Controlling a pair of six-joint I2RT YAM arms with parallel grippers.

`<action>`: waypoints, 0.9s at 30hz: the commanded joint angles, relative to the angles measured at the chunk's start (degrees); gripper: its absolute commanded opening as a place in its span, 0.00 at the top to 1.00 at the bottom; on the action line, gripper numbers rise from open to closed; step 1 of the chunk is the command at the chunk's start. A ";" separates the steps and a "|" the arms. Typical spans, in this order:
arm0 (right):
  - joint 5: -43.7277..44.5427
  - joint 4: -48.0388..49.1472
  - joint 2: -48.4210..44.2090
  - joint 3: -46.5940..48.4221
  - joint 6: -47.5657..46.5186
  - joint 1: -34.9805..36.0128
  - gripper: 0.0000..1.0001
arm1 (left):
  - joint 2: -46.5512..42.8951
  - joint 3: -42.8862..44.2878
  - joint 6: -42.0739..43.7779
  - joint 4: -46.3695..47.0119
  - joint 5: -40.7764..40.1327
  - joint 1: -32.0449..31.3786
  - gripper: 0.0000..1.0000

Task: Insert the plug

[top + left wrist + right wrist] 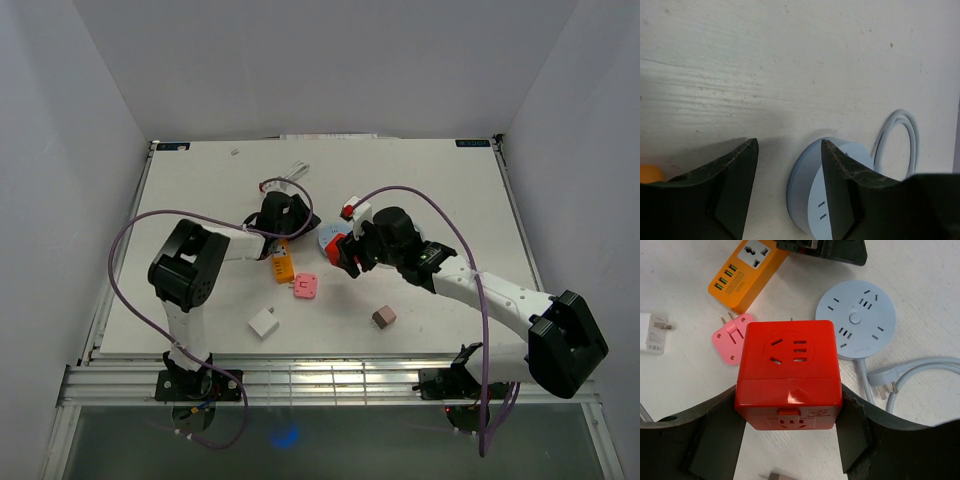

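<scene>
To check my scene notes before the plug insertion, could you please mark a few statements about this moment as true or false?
1. The right gripper is shut on the red cube socket. True.
2. The left gripper holds the orange power strip. False: its jaws stand open, and the strip lies on the table.
3. The cable plug beside the round blue socket lies loose on the table. True.
4. The pink adapter is plugged into the round blue socket. False: it lies on the table next to the orange power strip, apart from that socket.
</scene>
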 commanded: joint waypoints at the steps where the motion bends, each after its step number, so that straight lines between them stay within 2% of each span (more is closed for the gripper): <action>1: 0.29 1.86 -1.62 2.53 -0.62 0.02 0.57 | -6.01 3.29 3.89 -6.55 -8.95 0.30 0.36; 7: 0.64 2.04 -1.18 2.27 -1.06 -0.07 0.57 | -7.43 9.44 7.22 -14.98 -18.52 1.01 0.34; 11: 0.64 2.39 -1.00 1.91 -1.32 -0.07 0.57 | -6.90 12.69 9.95 -16.66 -21.26 3.11 0.34; 17: 0.64 2.74 -1.18 1.56 -1.41 -0.16 0.57 | -1.63 23.04 10.30 -22.80 -13.01 10.40 0.32; 22: -0.76 2.83 -0.92 1.12 -1.23 -0.24 0.57 | 2.77 26.94 11.27 -22.47 -15.99 13.66 0.30; 27: -1.03 4.48 -1.35 0.25 -1.15 -0.24 0.57 | 7.25 30.01 8.20 -21.60 -16.17 15.60 0.32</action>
